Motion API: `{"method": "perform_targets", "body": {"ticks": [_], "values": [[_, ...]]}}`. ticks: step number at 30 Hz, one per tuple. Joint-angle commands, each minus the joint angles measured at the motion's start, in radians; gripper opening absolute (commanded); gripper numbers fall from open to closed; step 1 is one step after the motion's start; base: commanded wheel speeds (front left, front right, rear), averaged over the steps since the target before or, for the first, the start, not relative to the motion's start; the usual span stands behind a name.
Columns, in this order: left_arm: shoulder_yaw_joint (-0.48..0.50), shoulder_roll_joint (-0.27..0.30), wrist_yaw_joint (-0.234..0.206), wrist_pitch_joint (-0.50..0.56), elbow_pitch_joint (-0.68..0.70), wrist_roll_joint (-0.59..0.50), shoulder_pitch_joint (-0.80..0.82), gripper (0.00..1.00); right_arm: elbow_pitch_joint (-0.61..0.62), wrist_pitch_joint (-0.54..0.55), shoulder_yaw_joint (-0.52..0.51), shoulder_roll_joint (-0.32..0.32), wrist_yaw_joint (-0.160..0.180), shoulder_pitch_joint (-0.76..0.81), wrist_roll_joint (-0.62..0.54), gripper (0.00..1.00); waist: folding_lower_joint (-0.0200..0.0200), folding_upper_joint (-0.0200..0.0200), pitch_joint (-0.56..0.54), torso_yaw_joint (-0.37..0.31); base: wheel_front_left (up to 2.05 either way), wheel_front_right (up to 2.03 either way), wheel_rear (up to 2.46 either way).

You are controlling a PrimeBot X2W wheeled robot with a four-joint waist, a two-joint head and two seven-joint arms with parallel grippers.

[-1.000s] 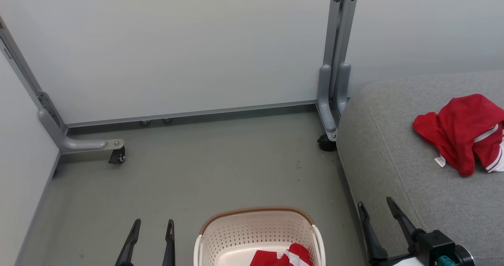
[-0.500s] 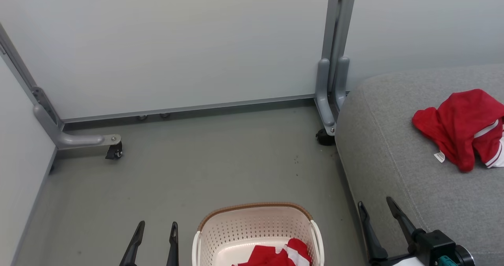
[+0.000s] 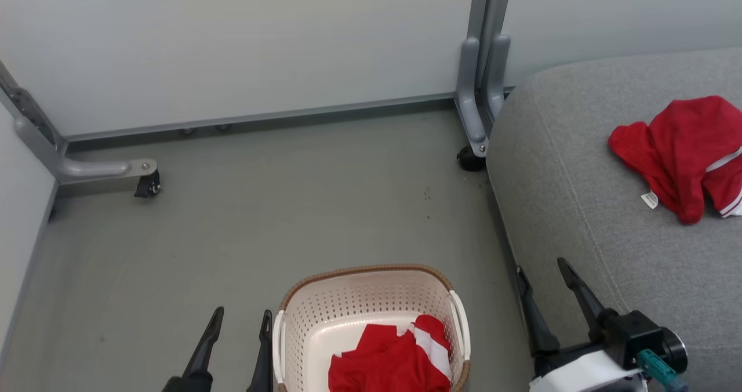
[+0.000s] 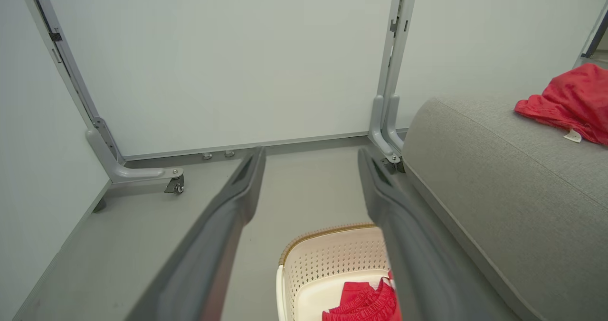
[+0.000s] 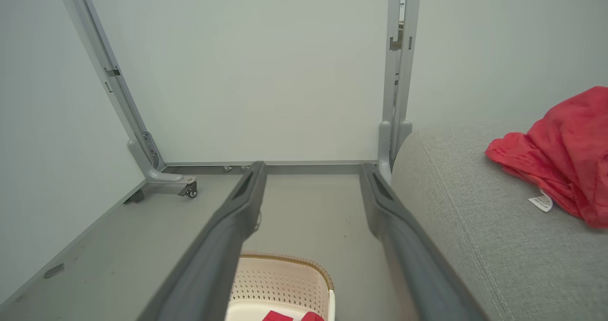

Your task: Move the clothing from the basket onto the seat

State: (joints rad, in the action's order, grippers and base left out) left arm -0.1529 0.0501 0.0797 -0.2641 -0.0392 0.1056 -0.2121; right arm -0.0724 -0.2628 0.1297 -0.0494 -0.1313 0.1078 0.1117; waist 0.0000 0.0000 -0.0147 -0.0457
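while one red garment [image 3: 675, 148] already lies on the seat [image 3: 568, 218], we see in the head view that more clothing [image 3: 388, 363] sits bunched in the basket [image 3: 365, 271], which stands on the floor [image 3: 261, 206] near the seat's side. our left gripper [image 3: 243, 312] hangs just left of the basket, and our right gripper [image 3: 539, 265] hangs between basket and seat. both are spread wide and carry nothing.

from the left wrist, the left gripper [image 4: 311, 151] frames bare floor beyond the basket [image 4: 327, 259]. the clothing [image 4: 363, 304] lies low inside, partly behind one finger.

from the right wrist, the right gripper [image 5: 312, 165] is likewise released, with the basket [image 5: 285, 276] low between its fingers. the red garment [image 5: 560, 159] and its white tag [image 5: 541, 201] rest on the seat [image 5: 465, 226].

we judge the reach into the basket to be the risky part. a fingertip could snag a perforation or the rim and drag or tip the light basket. a shallow pinch might take only one fold, so the fabric slides out over the floor. if the heap is several tangled pieces, one could trail and drop between basket and seat. our right arm is close to the seat's side and could brush it.
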Motion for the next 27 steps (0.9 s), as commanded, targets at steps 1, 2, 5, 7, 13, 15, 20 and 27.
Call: {"method": "perform_targets", "body": {"ticks": [1,2,5,7,13,15,20,27], "values": [[-0.001,0.001,0.007,0.0,0.002,-0.008,0.04,1.0,0.002,-0.003,0.005,-0.002,0.001,-0.031,-0.005,1.0,0.0,0.0,0.094,-0.029,0.0,0.0,0.0],[-0.004,0.001,0.01,0.0,0.005,-0.015,0.062,1.0,0.004,-0.003,0.009,-0.002,0.001,-0.055,-0.014,1.0,0.0,0.0,0.128,-0.034,0.0,0.0,0.0],[-0.013,0.001,0.024,0.0,-0.001,-0.032,0.121,1.0,0.011,-0.003,0.002,-0.002,0.001,-0.109,-0.021,1.0,0.0,0.0,0.212,-0.047,0.0,0.0,0.0],[-0.024,0.008,0.033,0.0,-0.013,-0.041,0.179,1.0,0.024,-0.003,-0.01,-0.002,0.001,-0.152,-0.023,1.0,0.0,0.0,0.279,-0.058,0.0,0.0,0.0],[-0.119,0.066,0.05,0.0,-0.082,-0.079,0.377,1.0,0.067,-0.003,-0.049,-0.002,0.001,-0.264,-0.032,1.0,0.0,0.0,0.456,-0.08,0.0,0.0,0.0],[-0.188,0.097,0.051,0.0,-0.124,-0.089,0.455,1.0,0.092,-0.003,-0.068,-0.002,0.001,-0.297,-0.039,1.0,0.0,0.0,0.506,-0.087,0.0,0.0,0.0],[-0.359,0.168,0.051,-0.001,-0.227,-0.055,0.646,1.0,0.151,-0.003,-0.111,-0.002,0.001,-0.367,-0.019,1.0,0.0,0.0,0.619,-0.117,0.0,0.0,0.0],[-0.618,0.257,0.051,0.0,-0.441,-0.016,0.89,1.0,0.233,-0.003,-0.149,-0.001,0.001,-0.441,0.026,1.0,0.0,0.0,0.769,-0.179,0.0,0.0,0.0]]}}
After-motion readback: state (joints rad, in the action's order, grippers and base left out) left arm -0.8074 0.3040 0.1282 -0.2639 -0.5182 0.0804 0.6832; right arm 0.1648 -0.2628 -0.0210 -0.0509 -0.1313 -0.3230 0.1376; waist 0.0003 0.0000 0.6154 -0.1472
